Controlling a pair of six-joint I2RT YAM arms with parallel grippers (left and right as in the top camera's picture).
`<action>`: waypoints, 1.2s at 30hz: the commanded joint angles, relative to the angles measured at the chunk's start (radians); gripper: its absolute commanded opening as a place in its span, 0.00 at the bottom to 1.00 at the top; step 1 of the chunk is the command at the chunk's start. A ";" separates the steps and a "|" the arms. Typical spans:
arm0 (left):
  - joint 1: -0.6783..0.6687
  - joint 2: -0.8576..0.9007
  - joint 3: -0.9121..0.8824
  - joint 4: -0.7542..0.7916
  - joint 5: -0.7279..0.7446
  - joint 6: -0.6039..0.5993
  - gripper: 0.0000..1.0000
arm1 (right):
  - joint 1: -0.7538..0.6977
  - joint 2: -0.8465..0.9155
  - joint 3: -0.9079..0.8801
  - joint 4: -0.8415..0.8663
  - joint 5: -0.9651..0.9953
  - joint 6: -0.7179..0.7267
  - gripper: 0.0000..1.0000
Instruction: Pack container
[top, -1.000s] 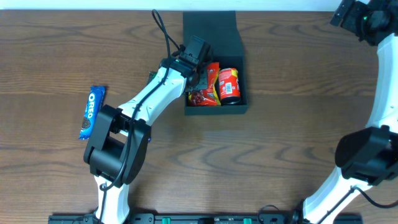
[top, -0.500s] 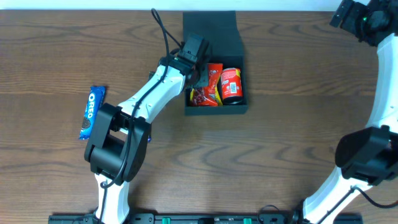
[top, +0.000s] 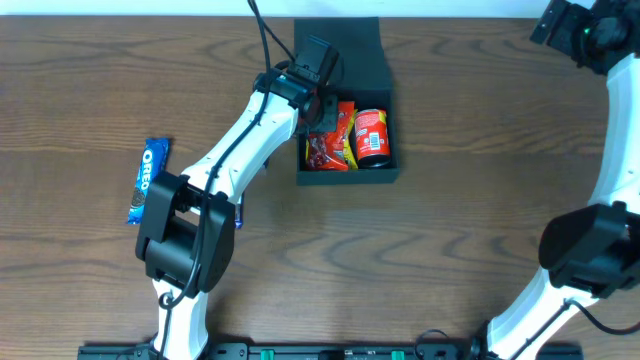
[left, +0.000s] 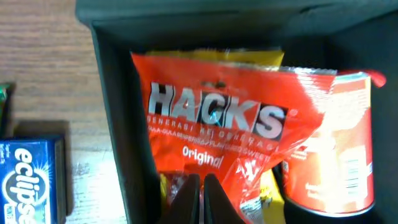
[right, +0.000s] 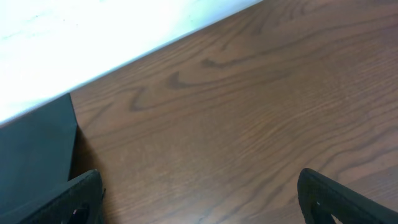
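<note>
The container is a dark square box standing open, its flap lid folded back on the far side. Inside lie a red Hacks sweets bag and a red can. My left gripper hangs over the box's far left part. Its fingers are shut tip to tip just above the bag, and nothing shows between them. Far off at the back right, my right gripper stands wide open over bare wood. A blue Oreo packet lies on the table at the left.
In the left wrist view a blue Eclipse box lies on the table just outside the container's left wall. The right wrist view shows a dark corner of the container's lid and the table's pale far edge.
My left gripper, still shut, has risen, uncovering more of the Hacks bag. The right arm has not moved.
</note>
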 joint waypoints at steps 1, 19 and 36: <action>0.001 -0.001 -0.013 0.004 0.019 0.026 0.06 | 0.000 0.009 -0.003 0.003 -0.007 -0.010 0.99; 0.001 0.189 -0.032 0.070 0.252 0.071 0.06 | 0.001 0.009 -0.003 -0.009 -0.007 -0.002 0.99; 0.040 0.071 0.038 0.077 0.283 0.111 0.06 | 0.005 0.009 -0.003 -0.008 -0.007 -0.002 0.99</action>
